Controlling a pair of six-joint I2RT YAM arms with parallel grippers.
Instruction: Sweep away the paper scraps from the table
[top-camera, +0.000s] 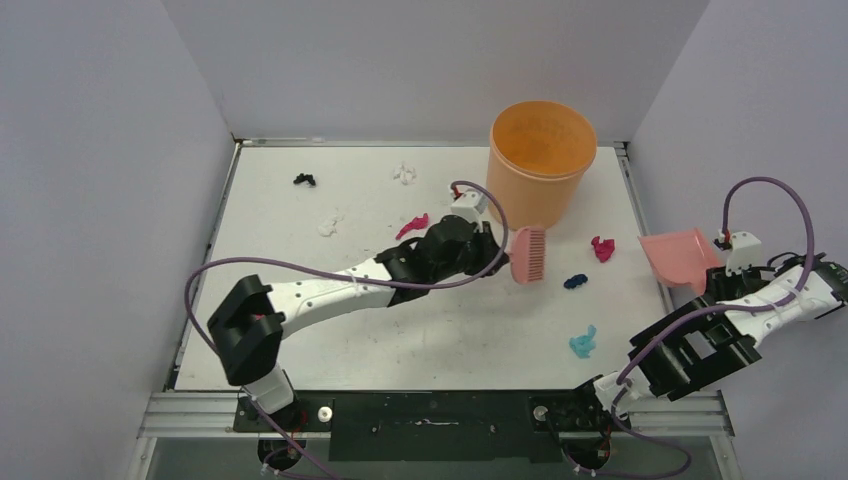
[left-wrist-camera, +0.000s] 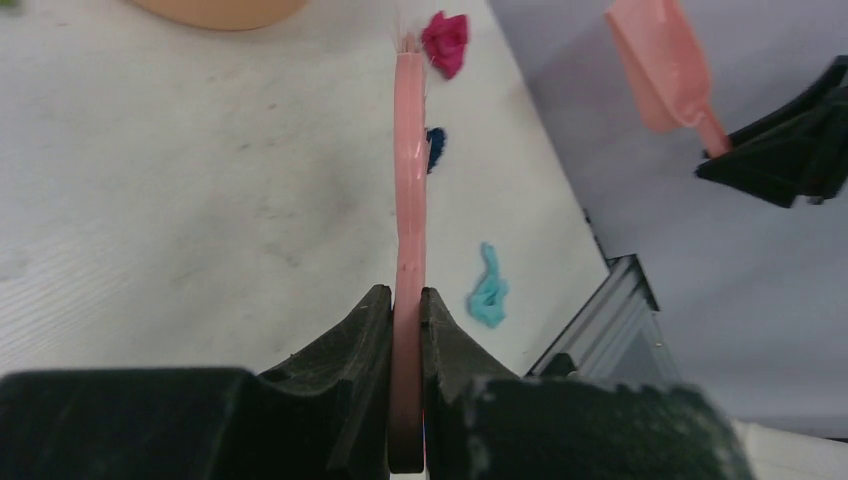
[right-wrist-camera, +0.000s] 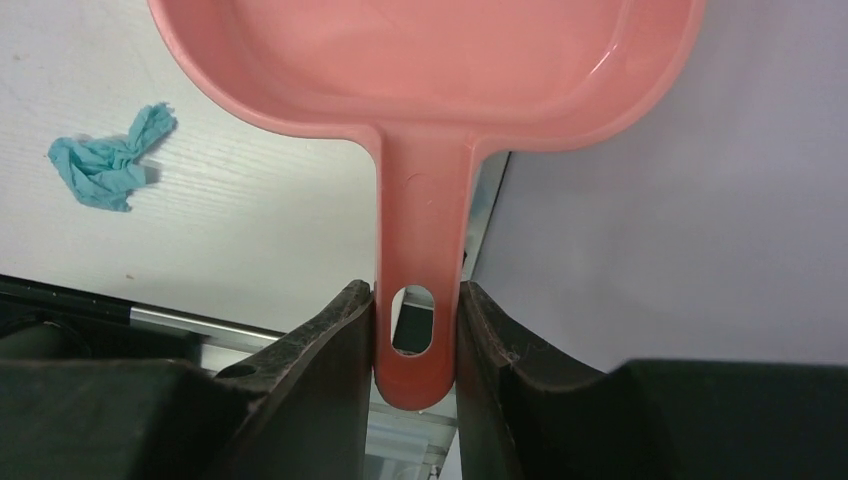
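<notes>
Eight paper scraps (top-camera: 583, 342) lie loose on the surface (top-camera: 450, 350), left, right and nearside of the orange bucket (top-camera: 541, 160) | progress: none collected, dustpan (right-wrist-camera: 420, 60) bare | left tool (left-wrist-camera: 405, 300) clamped on brush (top-camera: 528, 254) beside bucket | right tool (right-wrist-camera: 415, 300) clamped on dustpan handle, right of bucket

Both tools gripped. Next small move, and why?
Probably lower the right end effector so the dustpan rests lip-down on the table beside the nearer magenta scrap. It is held in the air at the table's right edge, while the brush, clamped in the left end effector, sits close to that scrap and the dark blue scrap.
</notes>
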